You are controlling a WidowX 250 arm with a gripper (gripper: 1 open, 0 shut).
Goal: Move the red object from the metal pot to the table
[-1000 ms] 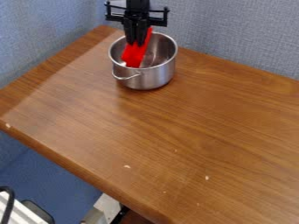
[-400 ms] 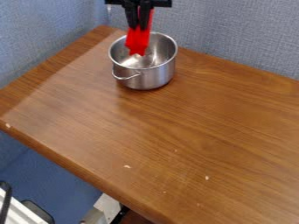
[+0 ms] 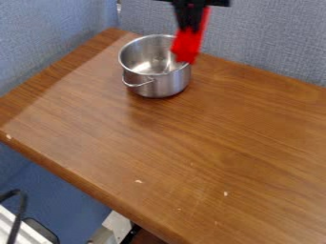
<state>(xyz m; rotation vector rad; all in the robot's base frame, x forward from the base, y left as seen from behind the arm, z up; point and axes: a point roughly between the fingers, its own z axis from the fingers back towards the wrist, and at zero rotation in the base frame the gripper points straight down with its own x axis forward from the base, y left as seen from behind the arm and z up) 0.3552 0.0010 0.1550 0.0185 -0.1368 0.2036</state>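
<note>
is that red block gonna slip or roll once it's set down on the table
The red block hangs upright from the shut gripper without sagging, so it is probably stiff. Its flat sides make rolling unlikely. Stood on end on the glossy table it may tip over or slide a little.

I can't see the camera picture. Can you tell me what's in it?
The robot's hand holds a red block in the air, just right of a shiny metal pot. The pot sits near the back of a brown wooden table and looks empty.
</note>
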